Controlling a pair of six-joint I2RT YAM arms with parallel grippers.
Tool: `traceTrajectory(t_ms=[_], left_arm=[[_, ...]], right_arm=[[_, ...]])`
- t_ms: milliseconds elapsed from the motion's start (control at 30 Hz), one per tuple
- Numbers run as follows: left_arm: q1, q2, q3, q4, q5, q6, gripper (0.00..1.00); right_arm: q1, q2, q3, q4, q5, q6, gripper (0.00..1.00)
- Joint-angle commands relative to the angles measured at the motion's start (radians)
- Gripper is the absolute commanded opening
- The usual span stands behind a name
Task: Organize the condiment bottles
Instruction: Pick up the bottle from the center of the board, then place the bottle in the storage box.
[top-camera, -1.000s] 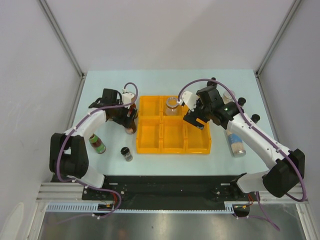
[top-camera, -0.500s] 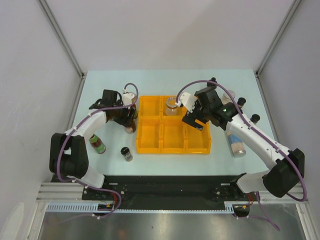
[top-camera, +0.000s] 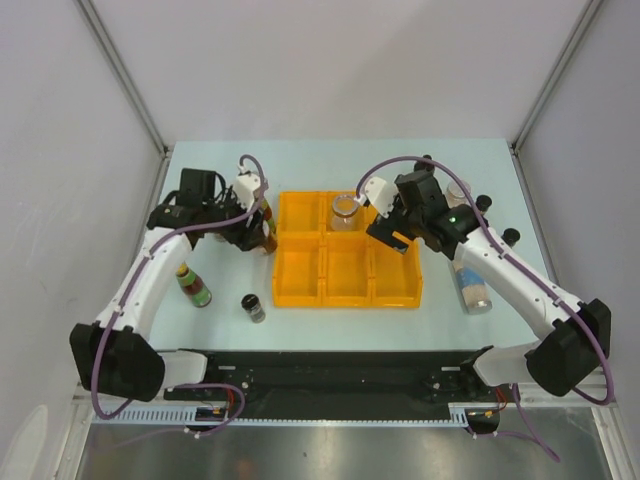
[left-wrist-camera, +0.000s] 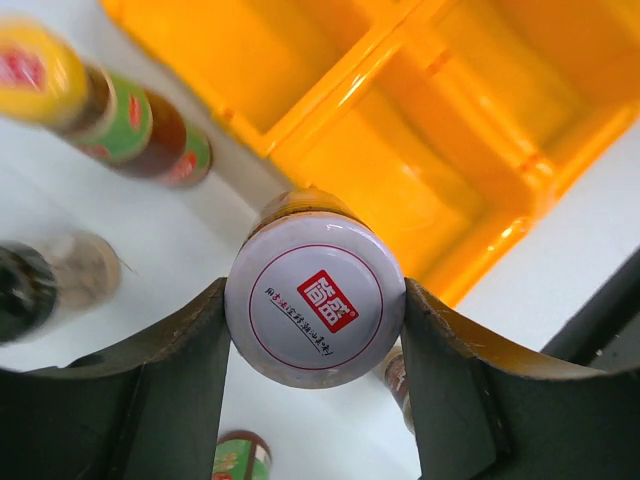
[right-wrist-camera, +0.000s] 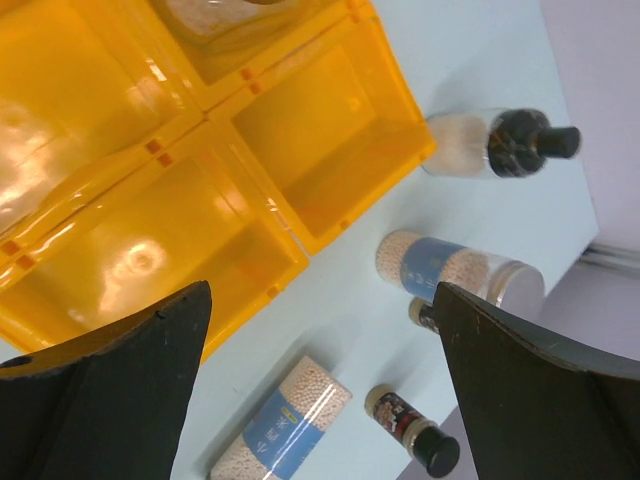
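Left gripper (left-wrist-camera: 315, 345) is clamping a bottle (left-wrist-camera: 315, 298) (white cap) beside the tray (left-wrist-camera: 420, 160).
Right gripper (right-wrist-camera: 320, 335) is hovering over the tray, fingers apart.

Tray (left-wrist-camera: 420, 170) moulded in glossy, translucent yellow-orange plastic, bottle (left-wrist-camera: 300, 203) topped by a smooth, glossy white printed cap (left-wrist-camera: 315, 300), left fingers (left-wrist-camera: 150, 400) finished matt black, shaker (right-wrist-camera: 455, 272) walled clear, blue label seemingly paper, table (top-camera: 330, 160) smooth and matt.

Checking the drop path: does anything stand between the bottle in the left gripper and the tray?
Nothing visible does. The white-capped bottle, clamped in the left gripper, is beside the tray, next to its empty left compartments.
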Motion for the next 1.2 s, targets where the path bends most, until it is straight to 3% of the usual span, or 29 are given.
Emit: traceTrajectory(t_ms=[0,300,500,833,1167], left_arm=[[-0.066,-0.046,0.182,-0.103,0.166,0.094,0.0],[-0.352,0.146,0.353,0.041,0.0,0.014,0.0],[-0.415,0.38,0.616,0.147,-0.063,-0.056,0.0],[-0.514,0.727,1.011,0.176,-0.093,-0.105,0.0],[-0.561,0.965,1.109,0.184,-0.167,-0.104,0.0]], right_arm=[[-0.023,-0.043,0.006,0.079,0.096,0.023,1.0],[-0.144,-0.06,0.003,0.333,0.387,0.037,1.0],[-0.225,-0.06,0.004,0.456,0.513,0.019,1.0],[-0.322,-0.025,0.014,0.501,0.571,0.038,1.0],[-0.336,-0.039,-0.005,0.502,0.549,0.042,1.0]])
